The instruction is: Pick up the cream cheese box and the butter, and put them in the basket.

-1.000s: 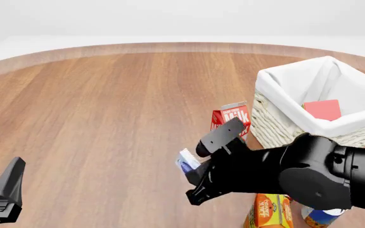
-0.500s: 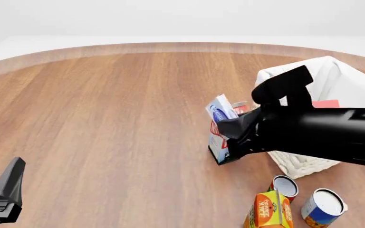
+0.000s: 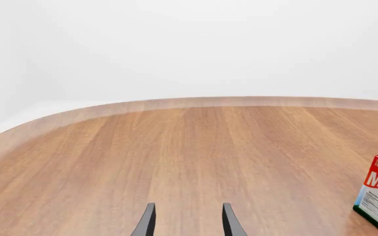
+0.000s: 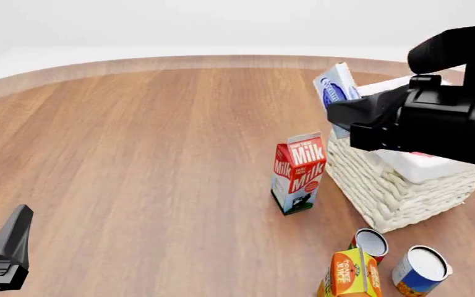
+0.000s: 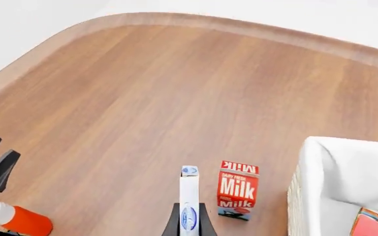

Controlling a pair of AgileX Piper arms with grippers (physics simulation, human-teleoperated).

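Observation:
My right gripper (image 4: 349,110) is shut on the cream cheese box (image 4: 335,85), a flat white box with a blue oval logo. It holds the box high in the air at the near-left rim of the basket (image 4: 390,192). In the right wrist view the box (image 5: 189,196) shows edge-on between the fingers, beside the basket (image 5: 320,177). The butter (image 5: 375,227) lies inside the basket; in the front view my arm hides it. My left gripper (image 4: 8,246) is open and empty low at the front left, and its fingers (image 3: 145,222) stand apart over bare wood.
A red-white milk carton (image 4: 299,173) stands just left of the basket. An orange juice carton (image 4: 351,275) and two cans (image 4: 371,242) (image 4: 422,267) stand in front of the basket. A red-orange bottle (image 5: 19,221) lies near my left gripper.
My right gripper has risen and moved right and away, carrying the cream cheese box from beside the milk carton up to the basket's rim. The left arm has not moved.

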